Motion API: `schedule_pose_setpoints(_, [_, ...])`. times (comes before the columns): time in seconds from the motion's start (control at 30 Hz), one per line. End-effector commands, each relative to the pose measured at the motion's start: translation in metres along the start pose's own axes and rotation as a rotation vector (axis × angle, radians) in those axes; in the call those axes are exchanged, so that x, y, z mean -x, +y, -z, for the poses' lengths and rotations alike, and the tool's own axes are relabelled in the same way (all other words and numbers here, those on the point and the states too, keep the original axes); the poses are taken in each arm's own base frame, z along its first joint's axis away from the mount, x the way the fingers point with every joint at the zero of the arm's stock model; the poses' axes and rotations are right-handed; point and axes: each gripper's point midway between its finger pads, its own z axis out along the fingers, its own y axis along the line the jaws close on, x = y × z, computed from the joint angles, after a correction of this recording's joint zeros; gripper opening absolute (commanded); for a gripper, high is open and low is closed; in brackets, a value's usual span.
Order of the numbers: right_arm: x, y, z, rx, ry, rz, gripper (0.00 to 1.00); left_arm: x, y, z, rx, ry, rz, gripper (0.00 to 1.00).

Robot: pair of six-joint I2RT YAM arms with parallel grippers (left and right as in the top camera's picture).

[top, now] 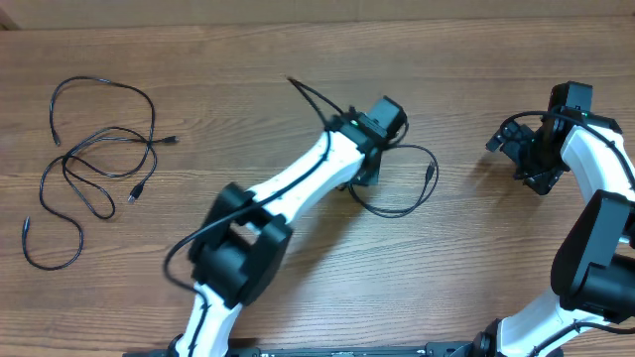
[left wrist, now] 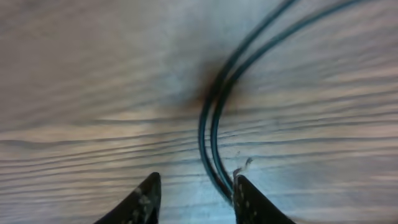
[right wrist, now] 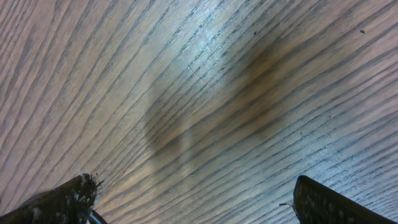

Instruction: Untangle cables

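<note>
Fingertips (left wrist: pixel 144 202) of my left pincer (left wrist: pixel 197 182) stand part-spread around the doubled cable (left wrist: pixel 201 127), likely to pinch it; right pincer (right wrist: pixel 193 193) gapes wide.

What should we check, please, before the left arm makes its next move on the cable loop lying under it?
1. Left gripper jaws apart: ok.
2. Cable loop between its fingers: ok, both strands run in close beside one finger.
3. Loop lying apart from the cable bundle: ok.
4. Right gripper open, only bare table beneath: ok.
5. Bundle untangled: not ok, its loops cross.
6. Strands touching that finger: cannot tell.
</note>
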Motion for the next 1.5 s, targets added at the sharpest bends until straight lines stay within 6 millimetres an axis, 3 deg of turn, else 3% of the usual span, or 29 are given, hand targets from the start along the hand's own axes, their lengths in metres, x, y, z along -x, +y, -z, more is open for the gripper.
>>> schedule_pose_setpoints(0.0, [0.001, -0.002, 0.000, -0.006, -0.004, -0.008, 1.00, -0.012, 0.001, -0.027, 0.054, 0.048, -0.033, 0.40])
schedule_pose_setpoints(0.07, [0.001, -0.002, 0.000, -0.005, -0.004, -0.008, 1.00, -0.014, 0.004, -0.030, 0.063, 0.063, -0.031, 0.39])
schedule_pose_setpoints(0.23, [0.001, -0.002, 0.000, -0.006, -0.004, -0.008, 1.00, -0.015, 0.023, -0.031, 0.117, 0.081, -0.051, 0.09])
schedule_pose_setpoints(0.37, [0.001, -0.002, 0.000, -0.005, -0.004, -0.008, 1.00, -0.016, 0.059, -0.029, 0.226, 0.111, -0.038, 0.06])
schedule_pose_setpoints(0.6, [0.001, -0.002, 0.000, -0.005, -0.004, -0.008, 1.00, -0.034, 0.126, -0.027, 0.294, 0.289, 0.064, 0.11])
schedule_pose_setpoints(0.67, [0.001, -0.002, 0.000, -0.005, -0.004, -0.008, 1.00, -0.041, 0.133, -0.027, 0.244, 0.352, 0.115, 0.04])
schedule_pose_setpoints(0.9, [0.001, -0.002, 0.000, -0.006, -0.004, -0.008, 1.00, -0.041, 0.092, -0.028, -0.205, 0.467, 0.179, 0.04])
schedule_pose_setpoints(0.93, [0.001, -0.002, 0.000, -0.006, -0.004, -0.008, 1.00, -0.038, 0.084, -0.027, -0.250, 0.464, 0.187, 0.08])
schedule_pose_setpoints(1.13, [0.001, -0.002, 0.000, -0.005, -0.004, -0.008, 1.00, -0.027, 0.051, -0.020, -0.425, 0.447, 0.195, 0.04])
schedule_pose_setpoints(1.23, [0.001, -0.002, 0.000, -0.005, -0.004, -0.008, 1.00, -0.030, 0.042, -0.019, -0.406, 0.454, 0.223, 0.04])
schedule_pose_setpoints(1.37, [0.001, -0.002, 0.000, -0.006, -0.004, -0.008, 1.00, -0.040, 0.044, -0.025, -0.233, 0.447, 0.278, 0.04])
schedule_pose_setpoints(1.47, [0.001, -0.002, 0.000, -0.006, -0.004, -0.008, 1.00, -0.047, 0.045, -0.026, -0.118, 0.428, 0.299, 0.17])
